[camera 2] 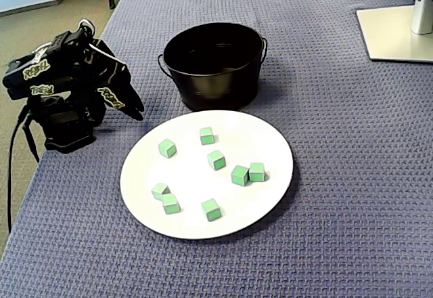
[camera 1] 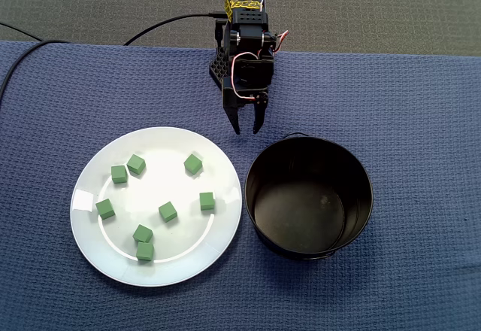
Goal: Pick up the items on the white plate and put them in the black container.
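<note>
Several small green cubes point(camera 1: 167, 211) lie scattered on the round white plate point(camera 1: 173, 144), left of centre in a fixed view; the same cubes point(camera 2: 216, 160) and plate point(camera 2: 193, 179) show in the other. The black container point(camera 1: 362, 174) stands empty right beside the plate, seen again as a handled pot point(camera 2: 213, 81) behind it. My gripper point(camera 1: 248, 129) hangs folded at the arm's base, just beyond the gap between plate and container. Its jaws are slightly open and hold nothing. From the side the gripper point(camera 2: 137, 112) sits left of the plate, clear of it.
A blue woven cloth point(camera 1: 406, 105) covers the table. A black cable point(camera 1: 165, 23) runs off from the arm base to the left. A white monitor stand base point(camera 2: 396, 34) rests at the far right corner. Carpet floor lies past the table edge.
</note>
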